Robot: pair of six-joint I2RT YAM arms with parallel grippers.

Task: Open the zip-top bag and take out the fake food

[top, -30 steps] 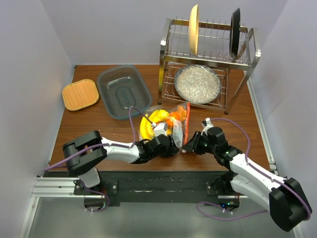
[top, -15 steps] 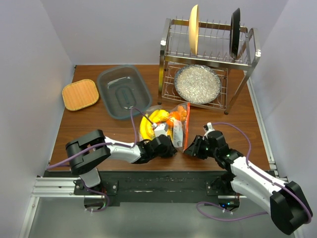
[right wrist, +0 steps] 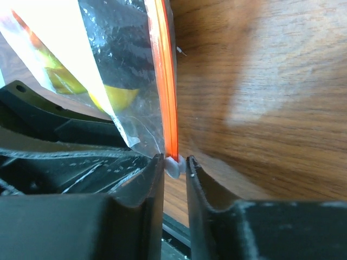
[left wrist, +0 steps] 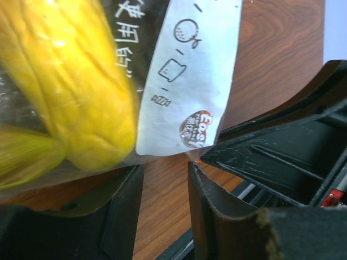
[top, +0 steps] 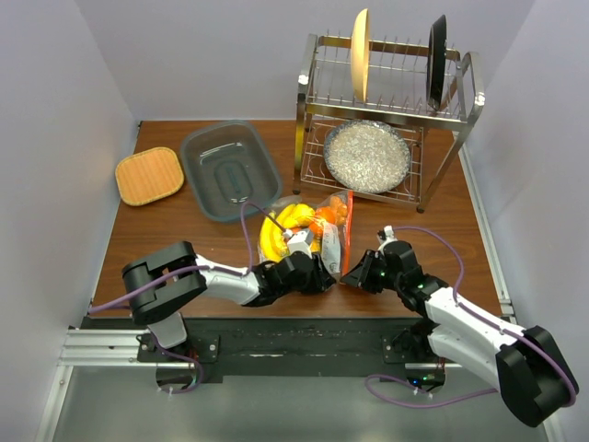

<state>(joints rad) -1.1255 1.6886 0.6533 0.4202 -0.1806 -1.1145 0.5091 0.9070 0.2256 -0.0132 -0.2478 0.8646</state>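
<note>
The zip-top bag (top: 317,235) lies at the table's middle front, its orange-red zip strip (top: 346,235) along its right side. Inside is fake food: a yellow banana bunch (top: 274,232) and orange pieces (top: 327,217). My right gripper (top: 348,275) is shut on the white slider (right wrist: 174,167) at the near end of the zip strip (right wrist: 165,81). My left gripper (top: 322,273) is at the bag's near edge. In the left wrist view its jaws stand apart (left wrist: 165,176) with bare wood between them; the bag's labelled corner (left wrist: 190,76) and banana (left wrist: 76,92) lie just beyond the tips.
A grey translucent tub (top: 230,170) and a woven square mat (top: 149,175) sit at the back left. A metal dish rack (top: 386,110) at the back right holds a glittery silver plate (top: 366,155) and two upright plates. The two grippers are close together.
My right gripper shifted slightly toward the near end of the zip strip. My left gripper edged a little right along the bag's near edge. The bag has barely moved.
</note>
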